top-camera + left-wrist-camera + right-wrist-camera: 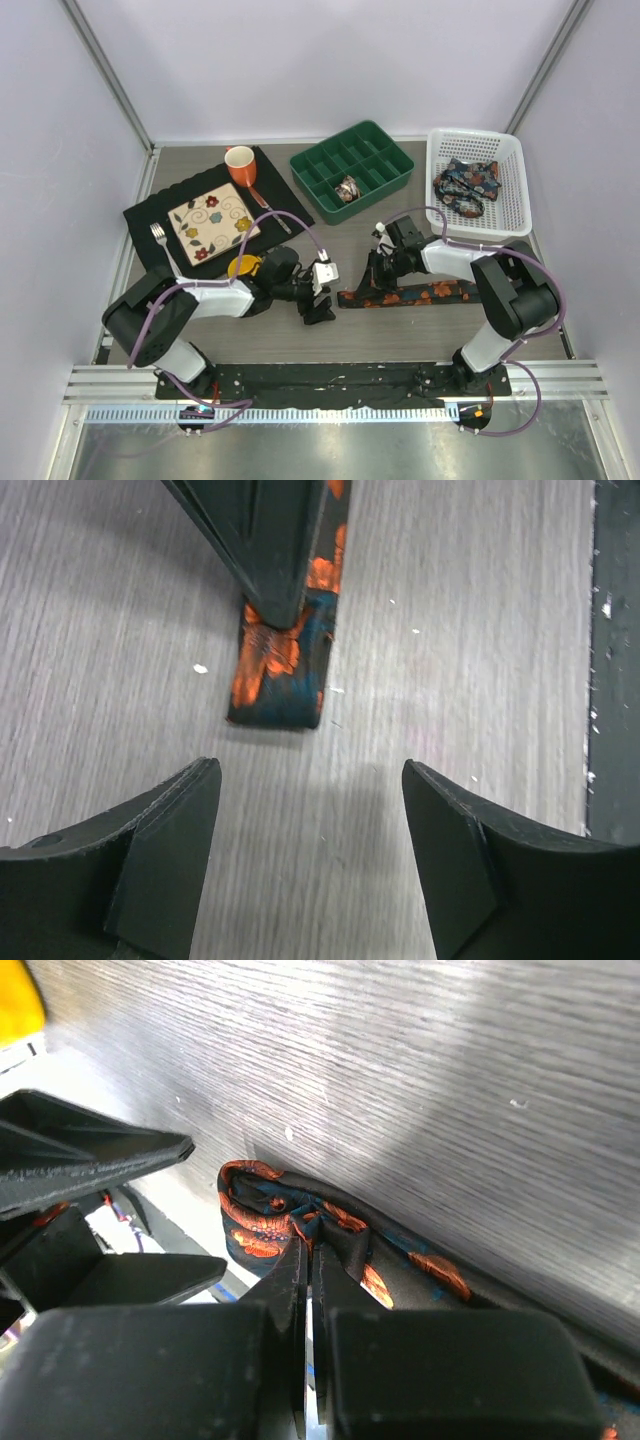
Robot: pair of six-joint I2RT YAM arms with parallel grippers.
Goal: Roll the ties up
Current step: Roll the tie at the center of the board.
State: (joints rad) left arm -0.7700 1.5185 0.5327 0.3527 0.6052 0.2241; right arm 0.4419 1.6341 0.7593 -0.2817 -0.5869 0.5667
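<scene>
A dark tie (430,292) with orange-red flowers lies stretched across the table in front of the arms. My right gripper (374,288) is shut on its left end. The right wrist view shows the right gripper (310,1245) pinching a raised fold of the tie (250,1230), whose end curls over. In the left wrist view the tie's folded end (280,680) lies flat under the right fingertips (272,600). My left gripper (310,770) stands open a short way back from that end, with only bare table between its fingers. From above, the left gripper (318,308) sits just left of the tie.
A white basket (510,150) at the back right holds more ties (466,186). A green divided tray (375,140) holds one rolled tie (348,189). A black placemat (150,215) at the left carries a plate (212,222) and an orange mug (240,163).
</scene>
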